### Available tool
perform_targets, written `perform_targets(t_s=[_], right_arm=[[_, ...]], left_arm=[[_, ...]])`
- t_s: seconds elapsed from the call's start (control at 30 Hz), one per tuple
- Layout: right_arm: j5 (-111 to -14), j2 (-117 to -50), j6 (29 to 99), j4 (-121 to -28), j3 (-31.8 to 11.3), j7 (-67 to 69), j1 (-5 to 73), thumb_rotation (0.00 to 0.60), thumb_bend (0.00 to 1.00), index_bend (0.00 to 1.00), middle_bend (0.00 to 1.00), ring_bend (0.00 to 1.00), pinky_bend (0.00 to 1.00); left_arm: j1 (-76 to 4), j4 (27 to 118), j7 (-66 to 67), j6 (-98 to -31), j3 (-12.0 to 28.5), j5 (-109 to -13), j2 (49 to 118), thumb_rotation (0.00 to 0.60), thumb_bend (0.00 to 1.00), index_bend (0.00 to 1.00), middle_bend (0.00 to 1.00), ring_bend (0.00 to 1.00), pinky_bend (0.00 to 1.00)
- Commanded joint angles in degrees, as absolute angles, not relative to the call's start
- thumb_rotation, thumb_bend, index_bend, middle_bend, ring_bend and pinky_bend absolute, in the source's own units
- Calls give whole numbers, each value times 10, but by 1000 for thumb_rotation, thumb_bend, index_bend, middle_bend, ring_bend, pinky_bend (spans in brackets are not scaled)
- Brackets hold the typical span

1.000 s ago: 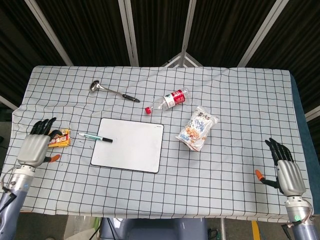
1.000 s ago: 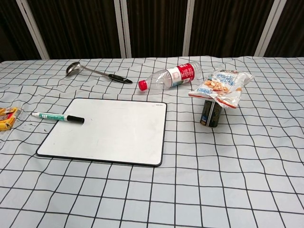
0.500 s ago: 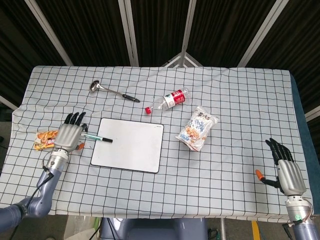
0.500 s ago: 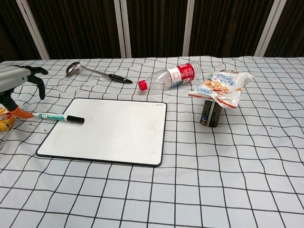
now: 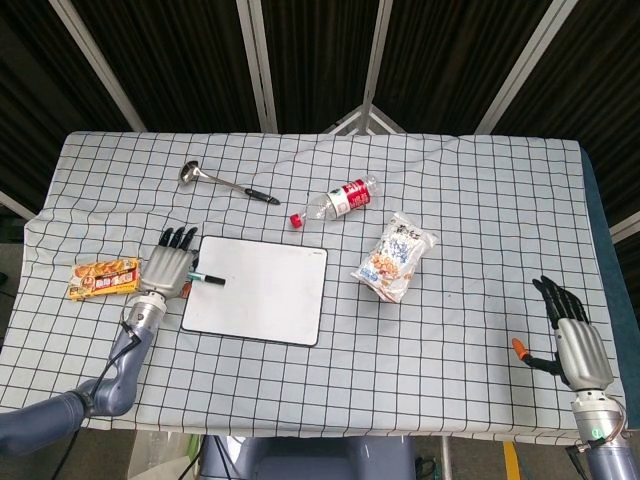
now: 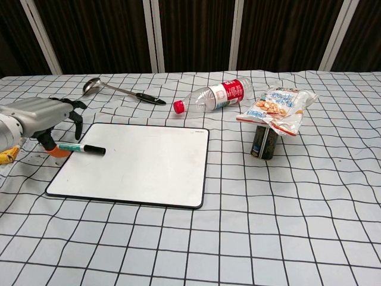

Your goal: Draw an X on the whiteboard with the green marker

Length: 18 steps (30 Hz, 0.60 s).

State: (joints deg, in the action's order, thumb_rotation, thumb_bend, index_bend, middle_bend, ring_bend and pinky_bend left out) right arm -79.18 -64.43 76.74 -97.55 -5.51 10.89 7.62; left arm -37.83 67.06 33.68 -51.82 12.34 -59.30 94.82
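Left hand moved right from table's left edge, fingers spread over green marker on whiteboard left rim, not grasping, right hand released, near-right, open cloth between.

The head view looks steeply down from high above the table's near edge, far enough back to take in nearly the whole checked table from edge to edge, with dark panelled wall beyond the far edge and the near left corner cut off. The chest view sits much lower and closer, just above the near edge, looking down at a slant across the surface toward the far edge and the same dark wall; it crops off the near corners and the right edge. Both views share the middle of the table: the whiteboard, the bottle, the ladle and the snack bag.
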Motion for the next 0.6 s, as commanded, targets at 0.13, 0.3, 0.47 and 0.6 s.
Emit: perform_targets(t_s=[0.13, 0.3, 0.47, 0.6], right_arm=[[-789, -644, 766, -976, -56, 110, 77, 600, 312, 0, 0, 0, 0], [-789, -642, 764, -976, -56, 111, 77, 600, 312, 0, 0, 0, 0], [-788, -642, 765, -977, -56, 112, 76, 600, 312, 0, 0, 0, 0], [-789, -642, 765, -978, -56, 111, 76, 600, 312, 0, 0, 0, 0]], left_arm=[[-388, 643, 339, -512, 122, -583, 969, 600, 457, 493, 36, 0, 0], [-388, 637, 330, -515, 121, -582, 975, 600, 519, 630, 69, 0, 0], [-382, 654, 302, -535, 121, -601, 969, 600, 540, 675, 89, 0, 0], [-376, 677, 274, -554, 125, -620, 956, 600, 540, 678, 91, 0, 0]])
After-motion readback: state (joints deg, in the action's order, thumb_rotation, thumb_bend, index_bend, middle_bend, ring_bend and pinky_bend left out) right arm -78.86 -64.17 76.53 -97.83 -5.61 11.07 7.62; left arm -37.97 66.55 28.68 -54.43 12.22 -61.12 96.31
